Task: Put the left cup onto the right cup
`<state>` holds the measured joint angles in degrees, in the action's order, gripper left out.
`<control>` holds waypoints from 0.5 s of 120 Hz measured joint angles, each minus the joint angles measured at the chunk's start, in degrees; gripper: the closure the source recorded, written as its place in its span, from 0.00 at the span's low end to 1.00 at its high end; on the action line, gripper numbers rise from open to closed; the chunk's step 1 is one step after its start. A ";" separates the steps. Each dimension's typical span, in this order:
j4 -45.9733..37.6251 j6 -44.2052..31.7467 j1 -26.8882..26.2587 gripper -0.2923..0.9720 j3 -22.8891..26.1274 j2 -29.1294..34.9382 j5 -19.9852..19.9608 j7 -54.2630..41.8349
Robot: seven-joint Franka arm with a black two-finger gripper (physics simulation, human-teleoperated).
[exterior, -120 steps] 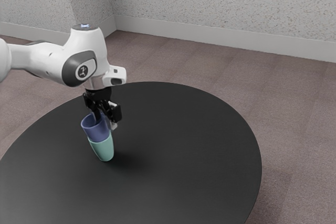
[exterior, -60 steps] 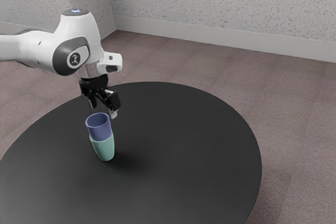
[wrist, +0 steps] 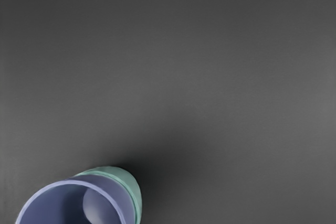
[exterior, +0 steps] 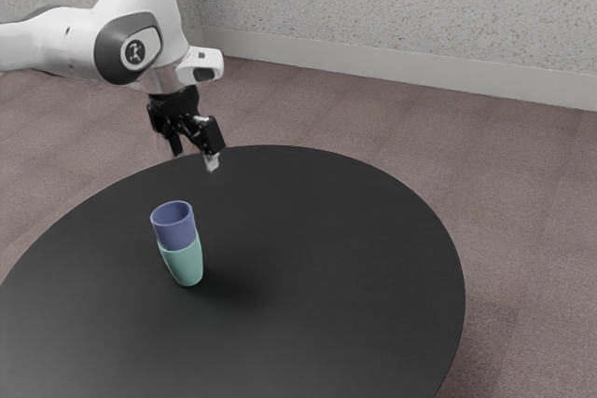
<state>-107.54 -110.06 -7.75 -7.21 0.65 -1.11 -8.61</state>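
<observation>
2 cups, 1 stack. From the side cam, the blue cup [exterior: 173, 223] sits nested in the mouth of the green cup [exterior: 186, 266]. Both are upright on the round black desk [exterior: 354, 258], over toward the exterior view's left. The pincer [exterior: 194, 151] hangs well above them, clear of both, fingers spread with nothing between them. Stacking looks done to me.

Wrist cam looks down into the blue cup [wrist: 68, 203], with the green cup [wrist: 126, 182] peeking out around its rim and bare desk [wrist: 199, 66] beyond.

Handling-wise, I'd guess these are light, stiff, smooth plastic, so kinda slippery, and a tall stack like this probably tips easily. If the top 1 ever needs regrabbing, I'd pinch its wall at the rim, 1 finger inside and 1 outside, and go gentle.
</observation>
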 joint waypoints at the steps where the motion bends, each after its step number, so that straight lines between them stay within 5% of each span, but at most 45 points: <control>1: 0.28 0.20 0.02 0.23 0.00 -0.06 -0.01 0.00; 60: 14.63 10.56 -0.02 0.23 -0.60 -4.53 -0.11 -0.21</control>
<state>-92.91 -99.50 -7.77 -7.81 -3.89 -1.23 -8.82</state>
